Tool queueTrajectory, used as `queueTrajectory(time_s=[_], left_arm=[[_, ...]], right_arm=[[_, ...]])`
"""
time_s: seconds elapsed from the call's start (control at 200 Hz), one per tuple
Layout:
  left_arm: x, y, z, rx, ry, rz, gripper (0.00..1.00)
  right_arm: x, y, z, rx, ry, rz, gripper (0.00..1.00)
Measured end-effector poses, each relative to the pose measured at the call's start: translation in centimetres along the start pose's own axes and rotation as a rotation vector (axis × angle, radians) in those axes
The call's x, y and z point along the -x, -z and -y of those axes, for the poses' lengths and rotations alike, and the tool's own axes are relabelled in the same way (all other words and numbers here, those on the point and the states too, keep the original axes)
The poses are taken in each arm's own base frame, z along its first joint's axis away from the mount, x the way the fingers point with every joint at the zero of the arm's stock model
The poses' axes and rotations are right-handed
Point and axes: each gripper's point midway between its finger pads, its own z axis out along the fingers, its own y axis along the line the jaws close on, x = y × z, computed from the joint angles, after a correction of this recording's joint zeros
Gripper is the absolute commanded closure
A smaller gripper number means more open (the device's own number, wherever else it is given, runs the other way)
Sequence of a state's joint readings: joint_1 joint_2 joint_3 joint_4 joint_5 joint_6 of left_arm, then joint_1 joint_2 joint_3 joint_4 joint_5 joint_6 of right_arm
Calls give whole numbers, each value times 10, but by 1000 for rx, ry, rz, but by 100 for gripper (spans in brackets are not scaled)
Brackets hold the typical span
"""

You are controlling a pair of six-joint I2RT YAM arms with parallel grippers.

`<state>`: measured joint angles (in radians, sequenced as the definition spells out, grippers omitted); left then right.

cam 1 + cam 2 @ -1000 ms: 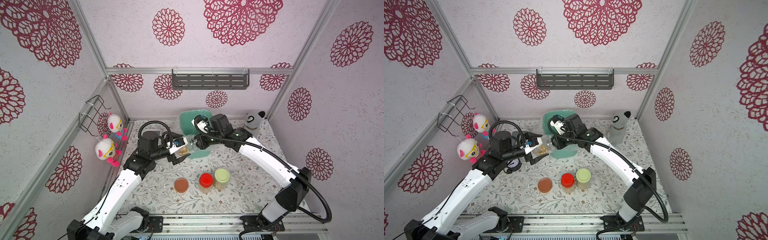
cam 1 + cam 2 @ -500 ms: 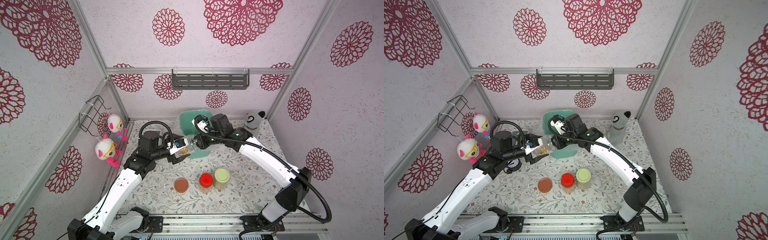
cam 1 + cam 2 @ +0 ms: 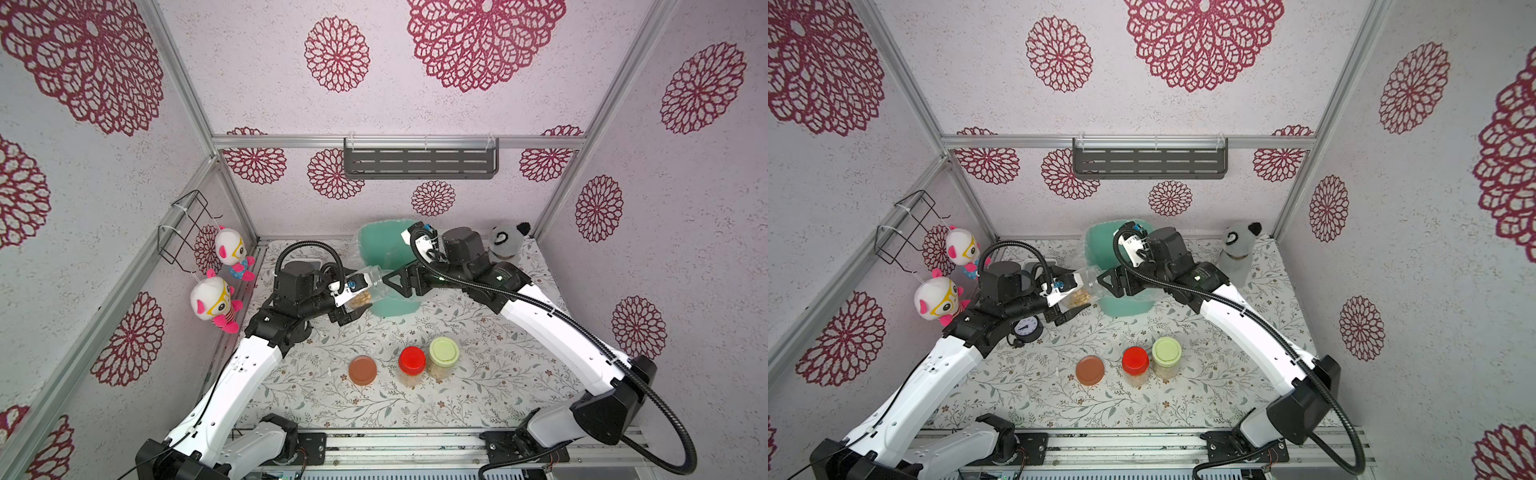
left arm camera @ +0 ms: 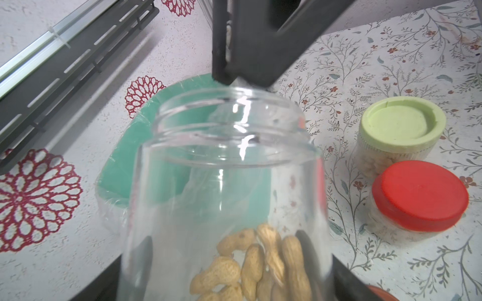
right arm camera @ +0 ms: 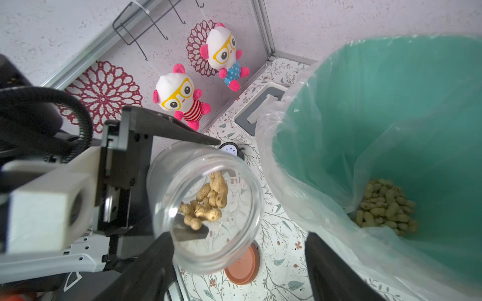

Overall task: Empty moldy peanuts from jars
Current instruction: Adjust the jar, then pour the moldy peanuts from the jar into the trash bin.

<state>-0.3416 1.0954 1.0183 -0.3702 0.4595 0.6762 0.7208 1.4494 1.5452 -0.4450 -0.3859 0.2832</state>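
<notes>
While left claw (image 3: 360, 297) grasps clear lidless jar (image 4: 229, 161), right claw (image 3: 395, 286) released, early tipping could drop tan peanuts (image 5: 206, 203) outside mint-green lined bin (image 5: 391, 104).

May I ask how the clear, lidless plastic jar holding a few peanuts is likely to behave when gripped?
The clear lidless plastic jar looks smooth and glossy, so it may slip or twist in a pinch. With only a few peanuts inside, it is probably light. Being round, it would likely roll if laid down.
</notes>
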Motion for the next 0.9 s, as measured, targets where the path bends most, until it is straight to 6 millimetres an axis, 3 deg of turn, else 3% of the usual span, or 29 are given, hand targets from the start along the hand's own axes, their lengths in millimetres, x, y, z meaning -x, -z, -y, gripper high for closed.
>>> queueTrajectory(time_s=[0.25, 0.495, 0.735, 0.901], left_arm=[[18, 3, -32, 60, -50, -15, 100], [53, 1, -84, 112, -205, -54, 100], [74, -22, -126, 110, -396, -154, 100], [73, -51, -131, 85, -579, -266, 100]], right_arm=[[-7, 32, 5, -51, 20, 124, 1], [-46, 62, 27, -146, 42, 225, 1], [-94, 61, 52, -213, 27, 205, 1], [-112, 55, 61, -223, 21, 191, 1]])
